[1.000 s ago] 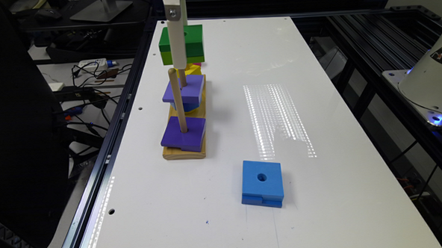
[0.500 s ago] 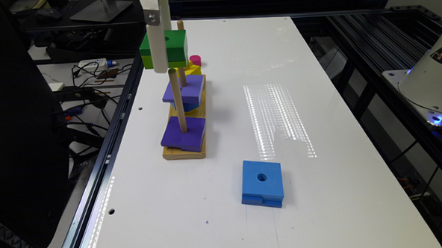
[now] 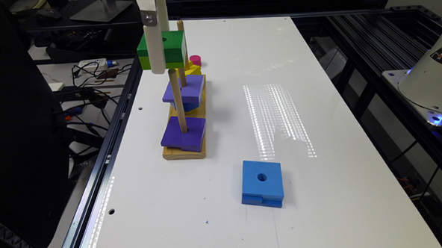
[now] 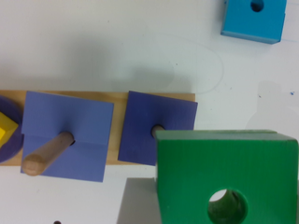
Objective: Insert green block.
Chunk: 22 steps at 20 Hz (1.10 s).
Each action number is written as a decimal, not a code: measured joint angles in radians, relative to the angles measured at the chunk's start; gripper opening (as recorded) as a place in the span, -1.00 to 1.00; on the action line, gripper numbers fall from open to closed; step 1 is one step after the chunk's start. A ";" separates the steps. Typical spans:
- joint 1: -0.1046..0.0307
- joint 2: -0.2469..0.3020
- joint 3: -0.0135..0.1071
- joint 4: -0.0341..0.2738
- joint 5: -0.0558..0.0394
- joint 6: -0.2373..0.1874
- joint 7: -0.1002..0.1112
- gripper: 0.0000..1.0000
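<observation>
Gripper (image 3: 157, 48): I see it clamped on the green block, raised above the pegs.
Green block (image 3: 165, 48): held level, over the near peg (image 3: 177, 99).
Hole (image 4: 227, 206): I read it beside the peg's line, not threaded.
Blue block (image 3: 262, 182): on the table (image 3: 317, 97), well apart.

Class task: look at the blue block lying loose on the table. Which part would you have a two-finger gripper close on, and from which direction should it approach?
Grip the blue block across two opposite flat side faces, coming straight down from above. It lies flat on the table with clear space around it. I would probably avoid the stepped lower edge.
</observation>
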 joint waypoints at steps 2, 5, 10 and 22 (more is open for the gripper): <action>0.001 0.008 0.000 0.000 -0.0003 0.003 0.000 -1.00; 0.001 0.016 0.000 0.000 -0.0011 0.010 0.000 -1.00; 0.001 0.016 0.000 0.000 -0.0011 0.010 0.000 -1.00; 0.001 0.033 0.000 0.000 -0.0059 0.022 0.000 -1.00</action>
